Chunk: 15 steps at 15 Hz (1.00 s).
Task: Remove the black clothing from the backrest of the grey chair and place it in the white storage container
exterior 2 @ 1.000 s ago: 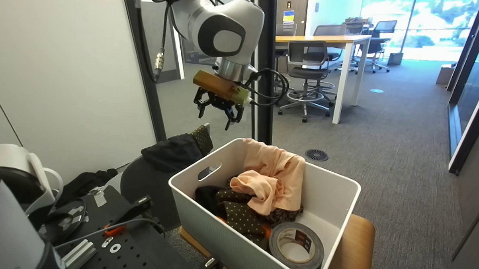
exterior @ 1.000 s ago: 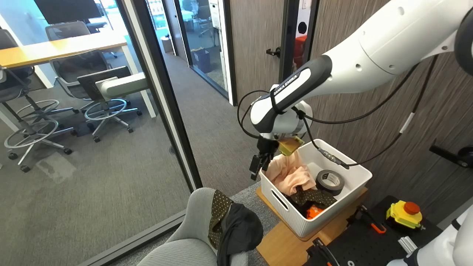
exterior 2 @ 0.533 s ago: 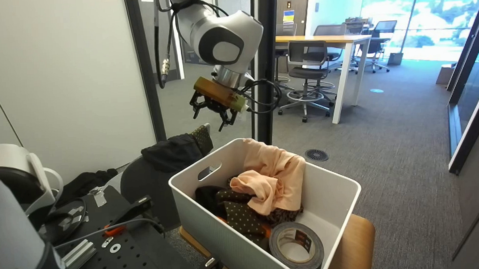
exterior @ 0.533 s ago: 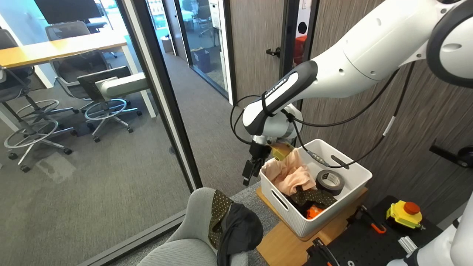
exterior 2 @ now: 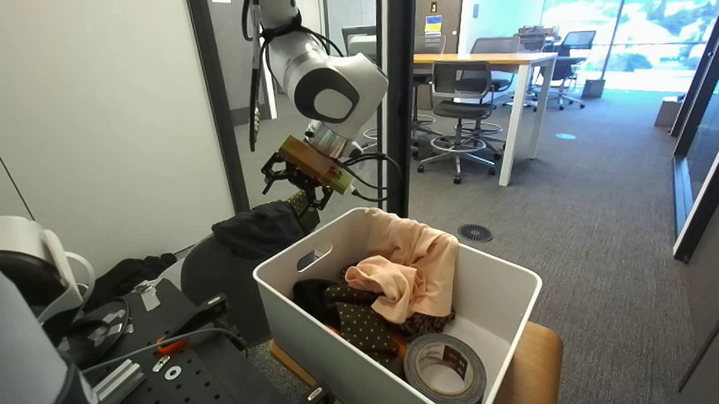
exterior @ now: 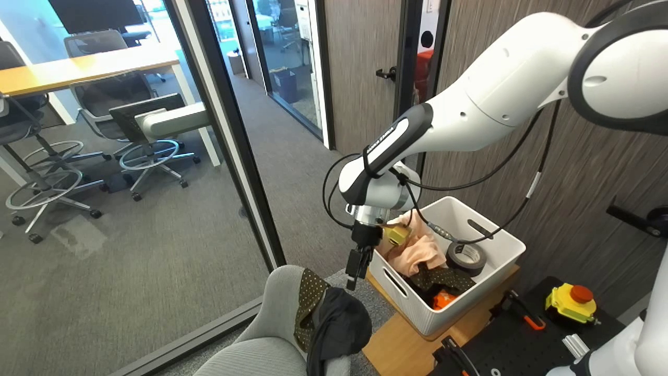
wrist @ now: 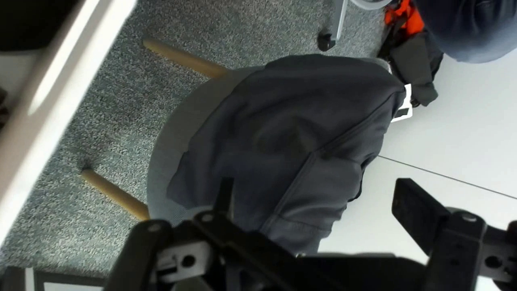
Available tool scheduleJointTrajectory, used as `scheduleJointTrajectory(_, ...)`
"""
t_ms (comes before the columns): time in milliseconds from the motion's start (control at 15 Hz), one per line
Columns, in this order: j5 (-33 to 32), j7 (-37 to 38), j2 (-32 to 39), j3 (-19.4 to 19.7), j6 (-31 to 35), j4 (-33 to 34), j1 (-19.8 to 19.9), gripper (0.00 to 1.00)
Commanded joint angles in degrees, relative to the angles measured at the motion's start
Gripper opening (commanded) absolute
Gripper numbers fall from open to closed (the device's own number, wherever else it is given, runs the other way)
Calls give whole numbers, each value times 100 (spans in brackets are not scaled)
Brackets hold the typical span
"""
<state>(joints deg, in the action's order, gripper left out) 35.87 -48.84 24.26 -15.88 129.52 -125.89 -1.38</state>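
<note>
The black clothing [exterior: 342, 324] hangs over the backrest of the grey chair [exterior: 250, 360], beside a dark dotted cloth [exterior: 309, 305]. The clothing also shows in an exterior view [exterior 2: 259, 229] and fills the middle of the wrist view [wrist: 291, 121]. My gripper [exterior: 353, 282] is open and empty above the backrest, apart from the clothing. In the wrist view the jaws stand wide apart, with the gripper [wrist: 315, 188] over the clothing's lower right edge. The white storage container [exterior 2: 298, 330] stands next to the chair, and its rim [wrist: 60, 81] shows in the wrist view.
The container holds a peach cloth [exterior 2: 421, 253], a dotted cloth [exterior 2: 367, 333] and a tape roll [exterior 2: 446, 372]. It stands on a wooden stool [exterior: 396, 344]. A black perforated table [exterior 2: 204, 387] and a yellow-red stop button [exterior: 571, 302] are nearby. A glass wall's frame [exterior: 229, 130] stands behind the chair.
My gripper has moved down and toward the chair's backrest, away from above the container's edge. It has turned to point less straight down. The clothing and container have not moved.
</note>
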Motion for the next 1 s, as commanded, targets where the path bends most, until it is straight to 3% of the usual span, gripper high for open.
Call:
scheduleJointTrajectory(0,-10,-54,347,-19,-221,250,-25,100)
scheduleJointTrajectory(933,-429,48,1465,-198,-281,933,-148,100)
